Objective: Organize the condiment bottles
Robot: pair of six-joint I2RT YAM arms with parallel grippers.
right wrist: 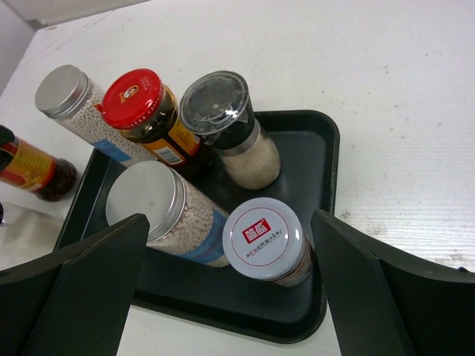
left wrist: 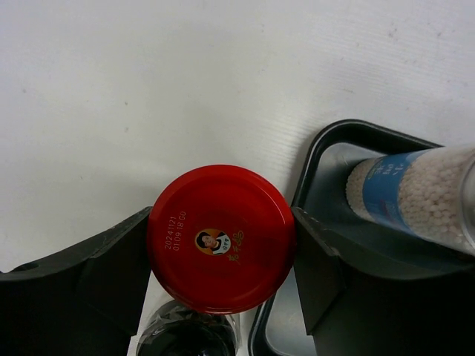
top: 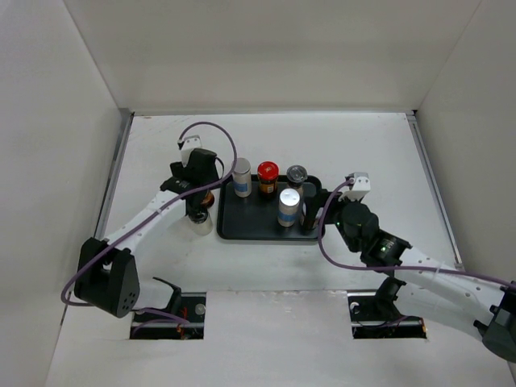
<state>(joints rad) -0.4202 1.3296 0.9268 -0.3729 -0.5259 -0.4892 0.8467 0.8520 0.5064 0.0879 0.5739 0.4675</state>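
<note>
My left gripper (left wrist: 221, 248) clamps a red-lidded jar (left wrist: 220, 222), its lid stamped 2024 11 21, just outside the tray (left wrist: 326, 144). My right gripper (right wrist: 230, 245) stands spread over the tray. Only its wrist view shows a white lid (right wrist: 265, 239) with a red logo, probably Chinese.

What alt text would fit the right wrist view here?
Five condiment bottles stand in a black tray, the white-lidded jar nearest, framed by the right gripper's open jaws. A dark-filled bottle shows beyond the tray's left edge.
</note>
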